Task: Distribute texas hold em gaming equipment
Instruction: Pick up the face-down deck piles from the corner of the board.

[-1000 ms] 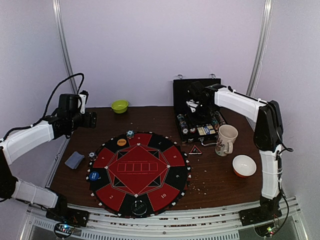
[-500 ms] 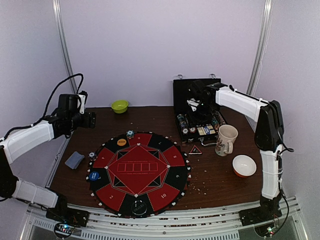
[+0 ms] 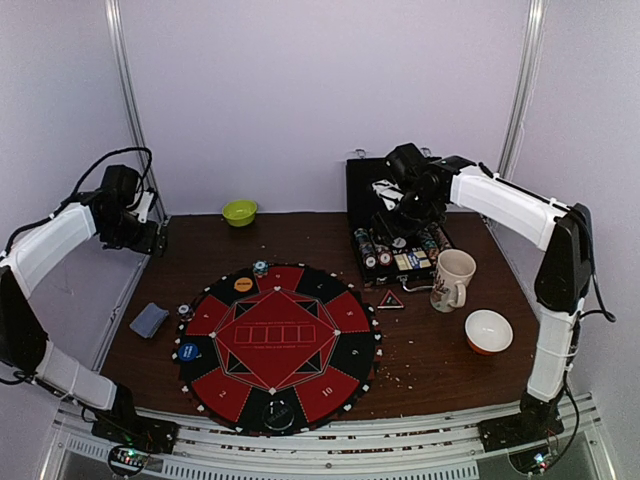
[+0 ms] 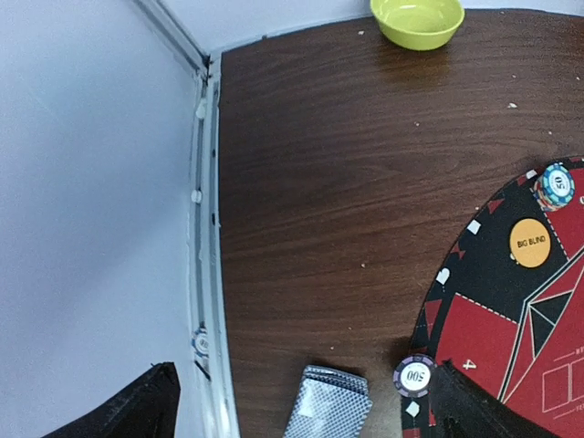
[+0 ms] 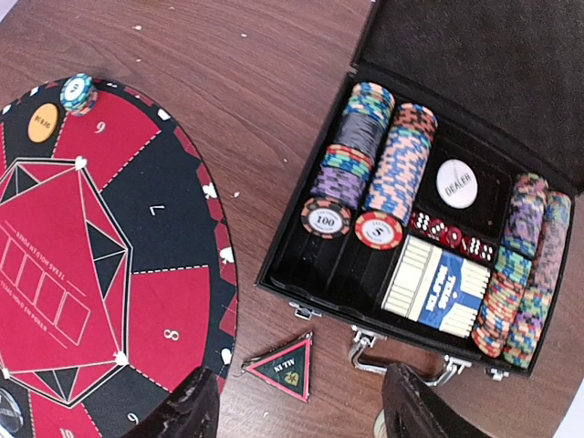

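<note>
The round red-black poker mat (image 3: 330,385) carries a striped chip (image 3: 260,268), an orange disc (image 3: 243,284) and a blue disc (image 3: 189,351). A grey-blue card deck (image 3: 149,320) lies left of it, with a 500 chip (image 4: 415,375) at the mat's edge. The red-black triangle (image 3: 390,299) lies before the open black case (image 3: 358,190) of chip stacks (image 5: 401,164). My left gripper (image 3: 150,238) is open and empty, high over the table's left edge; the deck (image 4: 330,411) shows between its fingers. My right gripper (image 3: 400,225) is open and empty above the case front, over the triangle (image 5: 283,367).
A green bowl (image 3: 239,211) stands at the back. A white mug (image 3: 452,278) and an orange bowl (image 3: 488,331) stand right of the mat. A metal rail (image 4: 205,228) with a chip on it (image 4: 199,342) runs along the left wall.
My left arm has swung back and left toward the wall. My right gripper has risen a little over the case. Nothing on the table has moved.
</note>
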Controlling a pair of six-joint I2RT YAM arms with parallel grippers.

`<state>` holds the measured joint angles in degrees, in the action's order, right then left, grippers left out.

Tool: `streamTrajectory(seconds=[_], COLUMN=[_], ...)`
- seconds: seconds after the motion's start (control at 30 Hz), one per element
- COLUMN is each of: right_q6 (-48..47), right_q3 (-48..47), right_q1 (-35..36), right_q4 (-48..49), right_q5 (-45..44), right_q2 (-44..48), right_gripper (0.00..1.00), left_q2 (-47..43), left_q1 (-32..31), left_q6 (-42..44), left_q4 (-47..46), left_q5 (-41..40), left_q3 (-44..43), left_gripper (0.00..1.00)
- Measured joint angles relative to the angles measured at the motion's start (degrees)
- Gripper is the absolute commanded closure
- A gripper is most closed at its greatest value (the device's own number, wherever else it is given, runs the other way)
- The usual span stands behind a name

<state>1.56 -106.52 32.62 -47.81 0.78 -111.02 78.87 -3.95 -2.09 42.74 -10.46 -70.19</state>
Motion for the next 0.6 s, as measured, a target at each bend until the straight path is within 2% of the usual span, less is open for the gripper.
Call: streamTrajectory(seconds=[0.17, 0.33, 0.47, 0.6], right_q6=[-4.24, -6.25, -7.3, -7.82], right_q3=[3.13, 6.29, 9.99, 13.27], right_q1=[0.0, -0.02, 0.0, 0.0], right_q4=[3.32, 6.05, 7.69, 9.42], right_q5=[3.23, 7.34, 9.57, 10.73], right_q2=[0.66, 1.03, 2.1, 5.05], right_gripper=[0.36, 0.36, 0.36, 0.36], left_q2=[0.59, 3.02, 8.39, 9.73], left_q1=[-0.35, 2.03, 4.28, 5.53], left_q6=[16.04, 28.92, 33.24, 35.17], left_q4=[7.06, 13.46, 16.35, 17.14], left_q5=[-0.68, 1.88, 4.83, 6.88], left_q3=[-7.23, -2.03, 3.43, 4.2], left_gripper=[0.02, 0.01, 0.02, 0.02])
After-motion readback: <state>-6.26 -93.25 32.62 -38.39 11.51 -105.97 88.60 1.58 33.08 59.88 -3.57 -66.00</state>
